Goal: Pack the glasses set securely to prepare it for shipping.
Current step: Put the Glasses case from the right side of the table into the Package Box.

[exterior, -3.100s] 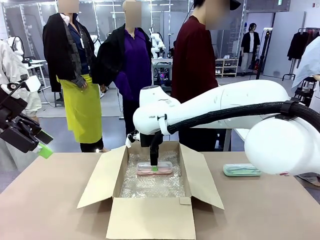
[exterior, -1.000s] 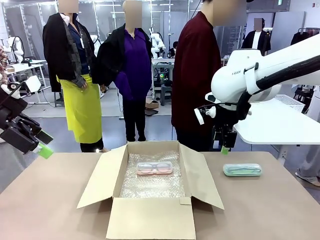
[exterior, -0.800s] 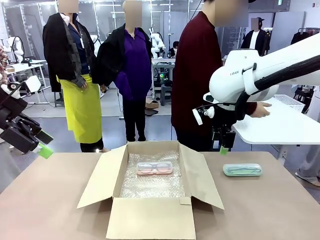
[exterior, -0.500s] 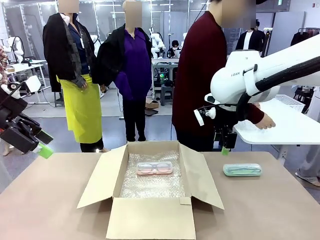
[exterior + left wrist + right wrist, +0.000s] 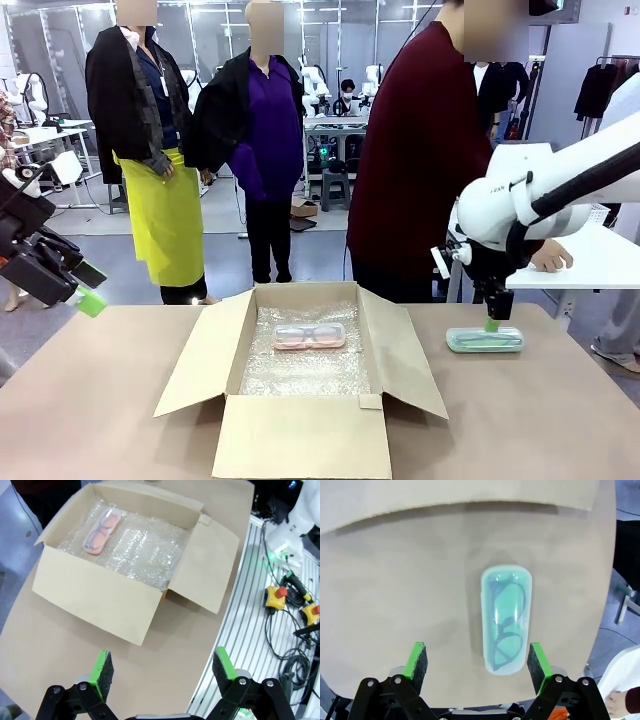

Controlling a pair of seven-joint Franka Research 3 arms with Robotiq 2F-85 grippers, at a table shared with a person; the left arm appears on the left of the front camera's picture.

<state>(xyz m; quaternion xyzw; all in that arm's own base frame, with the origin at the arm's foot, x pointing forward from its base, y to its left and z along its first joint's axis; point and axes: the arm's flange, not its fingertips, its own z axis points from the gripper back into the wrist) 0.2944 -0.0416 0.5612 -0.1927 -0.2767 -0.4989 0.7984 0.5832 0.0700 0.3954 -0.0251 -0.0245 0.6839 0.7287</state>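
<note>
Jaws open, your right arm (image 5: 545, 190) hovers over the mint case (image 5: 485, 340) right of the box (image 5: 300, 440), poised to grip it; the pink case (image 5: 309, 336) already lies inside, left jaws idle, open.

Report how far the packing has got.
Done: the pink case lies on the bubble wrap in the box. In hand: the right gripper, open, hovers over the mint green case on the table. Left: that case goes in, and the open flaps need closing.

Brown table (image 5: 90, 400) with open cardboard box (image 5: 300, 440) and mint case (image 5: 484, 340)
</note>
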